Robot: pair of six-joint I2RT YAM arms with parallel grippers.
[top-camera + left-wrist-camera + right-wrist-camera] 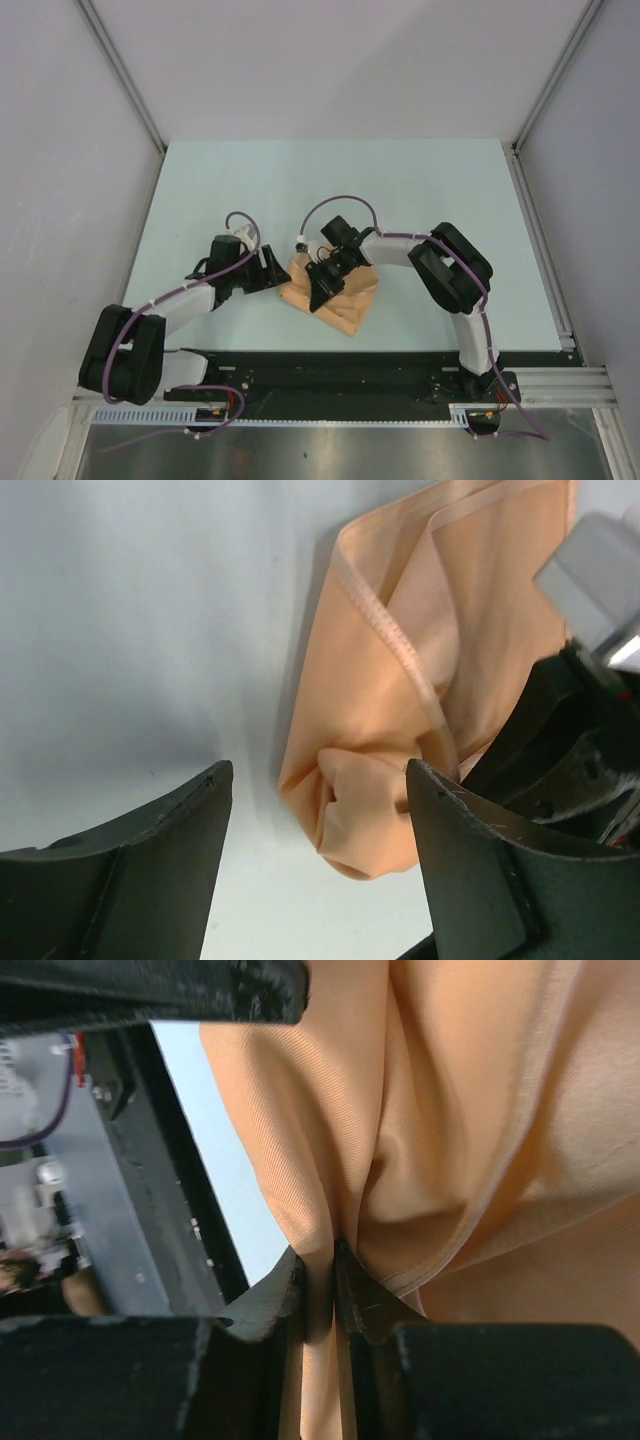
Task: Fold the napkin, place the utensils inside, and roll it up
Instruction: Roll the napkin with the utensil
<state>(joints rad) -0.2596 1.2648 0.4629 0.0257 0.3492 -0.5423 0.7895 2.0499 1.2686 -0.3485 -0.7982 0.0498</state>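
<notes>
The napkin, soft peach cloth with a stitched hem, lies crumpled in folds near the smooth pale worktop's front edge. The right claw pinches one fold; the left claw stands spread at its bunched end.

Lit brightly and evenly from overhead in the top view, with only faint, soft-edged shadows beneath the arms on the pale bench and a dull sheen along the metal strip at the near edge. Sharp throughout there, slightly splayed toward the corners. Dimmer from the left wrist: shaded grey just left of the napkin, blurred at the upper right corner. Crisp on the cloth weave from the right wrist, dark deep in the folds, softer toward the left edge.
</notes>
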